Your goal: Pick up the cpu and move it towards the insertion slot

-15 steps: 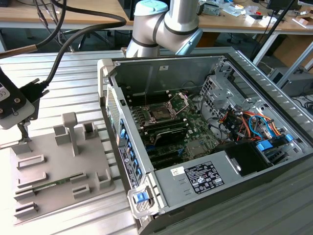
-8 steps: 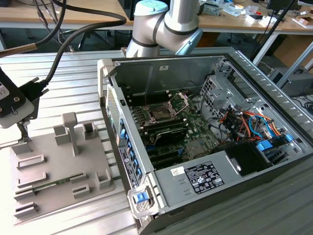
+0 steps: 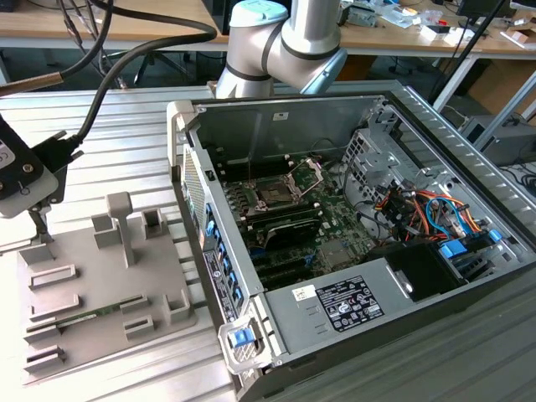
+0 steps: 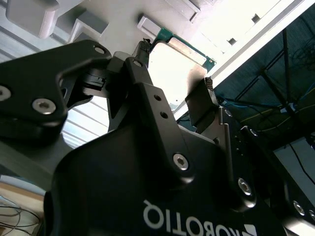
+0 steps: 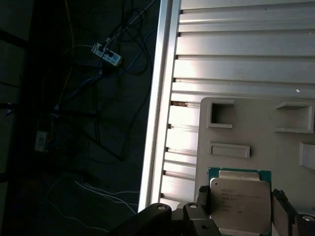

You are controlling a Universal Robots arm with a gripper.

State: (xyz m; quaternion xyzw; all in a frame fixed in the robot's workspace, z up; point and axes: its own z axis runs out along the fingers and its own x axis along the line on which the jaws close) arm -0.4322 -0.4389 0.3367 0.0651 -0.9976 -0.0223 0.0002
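Note:
The cpu (image 5: 240, 209), a small square chip with a silver top and green rim, lies between my fingers over the far left corner of the grey tray (image 5: 246, 123). My gripper (image 5: 240, 196) has a finger against each of two opposite edges of the chip. In the second wrist view the cpu (image 4: 184, 51) glares white inside the gripper (image 4: 177, 64). The chip is lifted off the tray. In the exterior view the gripper (image 3: 38, 226) hangs over the tray (image 3: 92, 276) at the far left. The insertion slot (image 3: 280, 191) sits inside the open computer case, well to that view's right.
The case wall (image 3: 197, 209) rises between the tray and the motherboard. Raised posts (image 3: 121, 222) stand on the tray, and a green memory stick (image 3: 92, 314) lies in it. Thick cables (image 3: 126, 50) hang at the upper left. The table edge (image 5: 157, 123) drops to a dark floor.

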